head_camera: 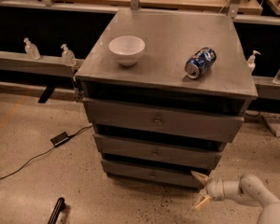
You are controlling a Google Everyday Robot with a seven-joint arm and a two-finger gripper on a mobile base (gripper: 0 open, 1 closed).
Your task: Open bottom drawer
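Observation:
The grey cabinet (177, 36) has three drawers. The bottom drawer (144, 173) is the lowest flat grey front with a small round knob (152, 175); it sits nearly flush under the middle drawer (154, 150). My gripper (200, 189) is low at the cabinet's bottom right corner, just right of the bottom drawer's front, well right of the knob. Its two tan fingers are spread apart, one (198, 176) up near the drawer corner, one (200, 202) lower toward the floor. It holds nothing.
A white bowl (126, 49) and a blue can (200, 63) lying on its side rest on the cabinet top. A black cable and adapter (59, 138) lie on the floor at left. Pump bottles (67, 56) stand on the ledge behind.

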